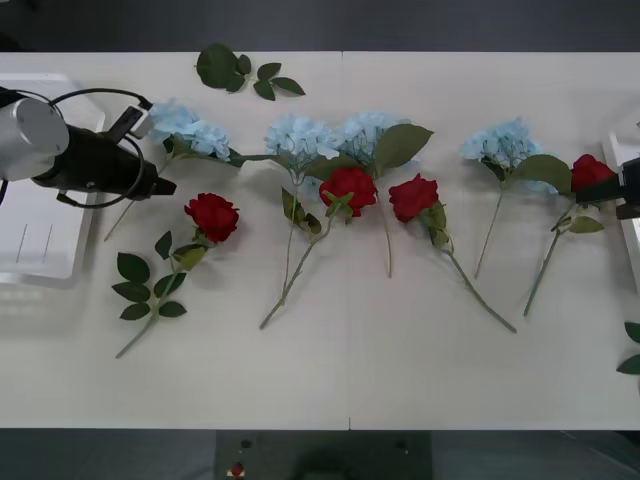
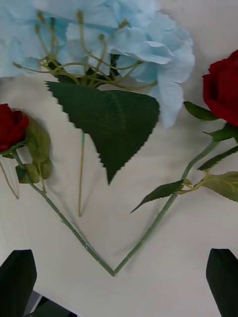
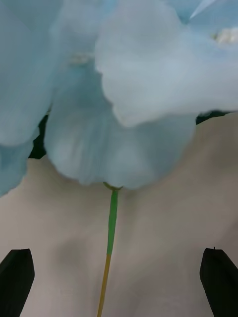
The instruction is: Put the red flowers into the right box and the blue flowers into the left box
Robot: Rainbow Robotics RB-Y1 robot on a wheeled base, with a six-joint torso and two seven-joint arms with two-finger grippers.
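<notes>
Several red flowers (image 1: 211, 215) and blue flowers (image 1: 300, 135) lie in a row across the white table. My left gripper (image 1: 160, 186) is open beside the leftmost blue flower (image 1: 190, 128). Close up, that blue flower (image 3: 119, 99) looms large, its thin stem (image 3: 111, 228) running between my open left gripper (image 3: 116, 252). My right gripper (image 1: 620, 190) is at the right edge by the rightmost red flower (image 1: 592, 172). That gripper (image 2: 119, 252) is open over the spot where two red flower stems (image 2: 158, 223) meet in a V. The left box (image 1: 30, 240) lies under the left arm. The right box (image 1: 630, 235) shows only its edge.
Loose green leaf sprigs lie at the back left and right edge (image 1: 632, 350). A blue flower with a large green leaf (image 2: 109, 119) lies just beyond the V of stems. The table's front strip is bare.
</notes>
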